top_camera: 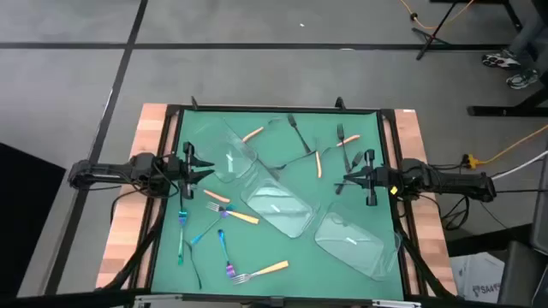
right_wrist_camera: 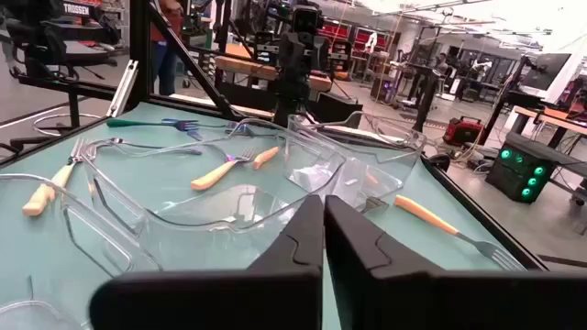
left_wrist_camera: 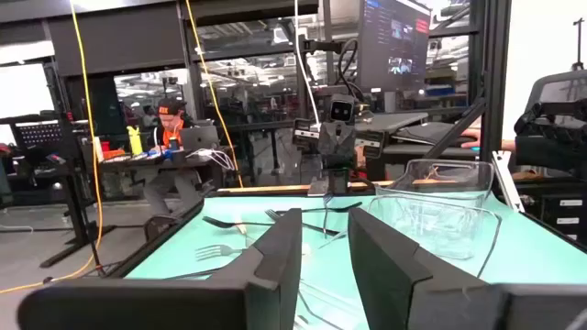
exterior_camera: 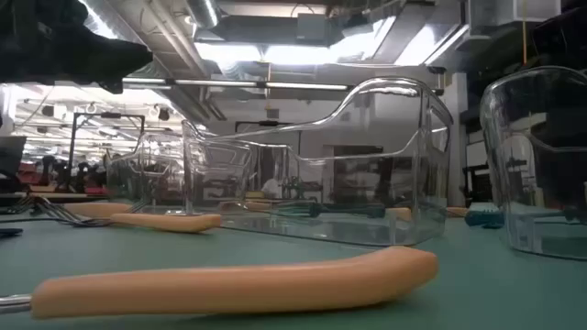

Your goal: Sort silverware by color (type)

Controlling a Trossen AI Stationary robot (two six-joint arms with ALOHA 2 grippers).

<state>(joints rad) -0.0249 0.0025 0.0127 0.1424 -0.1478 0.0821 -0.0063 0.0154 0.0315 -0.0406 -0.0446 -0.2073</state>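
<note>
The silverware lies scattered on the green mat [top_camera: 197, 128]. Orange-handled forks lie at the far side [top_camera: 253, 134], [top_camera: 318, 162], near the middle [top_camera: 241, 217] and at the near edge [top_camera: 270, 269]. Dark forks [top_camera: 297, 130], [top_camera: 341, 133] lie at the far side. Blue-purple pieces [top_camera: 182, 235], [top_camera: 227, 257] lie near left. My left gripper [top_camera: 208, 168] [left_wrist_camera: 323, 220] hangs at the left, level, open with nothing between its fingers. At the right, my right gripper [top_camera: 341, 181] [right_wrist_camera: 323, 200] is shut and holds nothing.
Three clear plastic trays stand on the mat: one far left of centre [top_camera: 235, 156], one in the middle [top_camera: 282, 207], one near right [top_camera: 351, 244]. Wooden strips [top_camera: 128, 214] border the mat. A person sits at a desk in the room beyond [left_wrist_camera: 170, 128].
</note>
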